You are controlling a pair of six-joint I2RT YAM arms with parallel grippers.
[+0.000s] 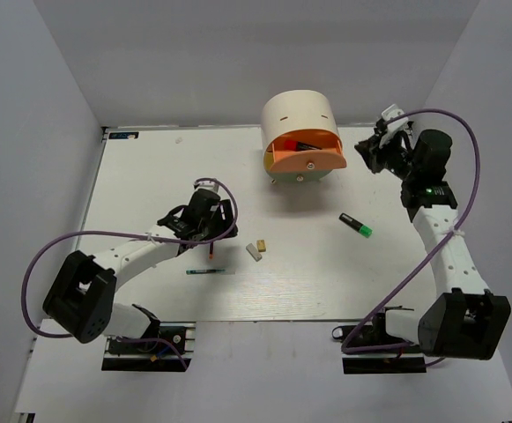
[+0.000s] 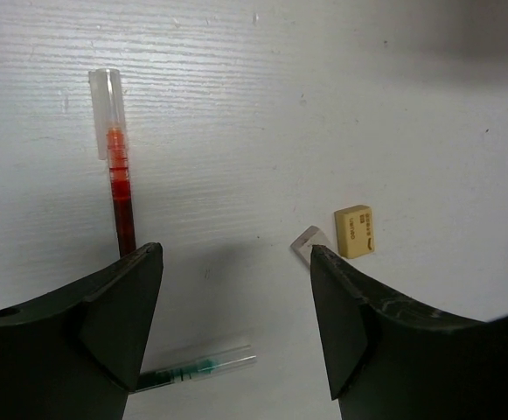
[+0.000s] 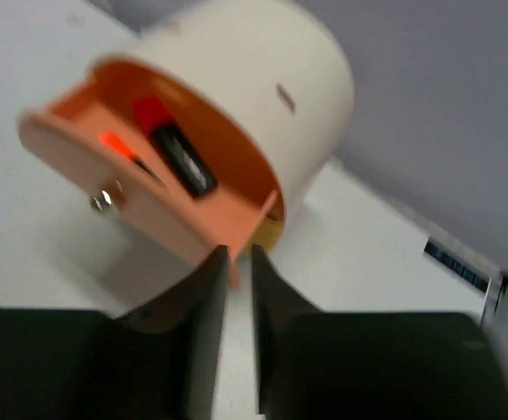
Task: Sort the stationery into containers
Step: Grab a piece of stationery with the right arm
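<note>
The cream organizer [image 1: 295, 110] stands at the back of the table, its orange drawer [image 1: 307, 159] pulled open. Inside lie black highlighters [image 3: 182, 156] with a red cap and an orange cap. The yellow drawer [image 3: 272, 231] peeks out below. My right gripper [image 3: 239, 254] hovers by the drawer's right corner, shut with only a slit between its fingers and nothing in it. My left gripper [image 2: 236, 254] hangs open over bare table. The red pen [image 2: 121, 179] lies ahead on its left. The green-white pen [image 2: 197, 367] lies below, and the tan eraser [image 2: 356, 232] and white eraser [image 2: 306, 238] are on the right.
A green-capped highlighter [image 1: 356, 226] lies on the table between the organizer and the right arm. Grey walls close in the white table [image 1: 150, 167] on three sides. Purple cables loop from both arms.
</note>
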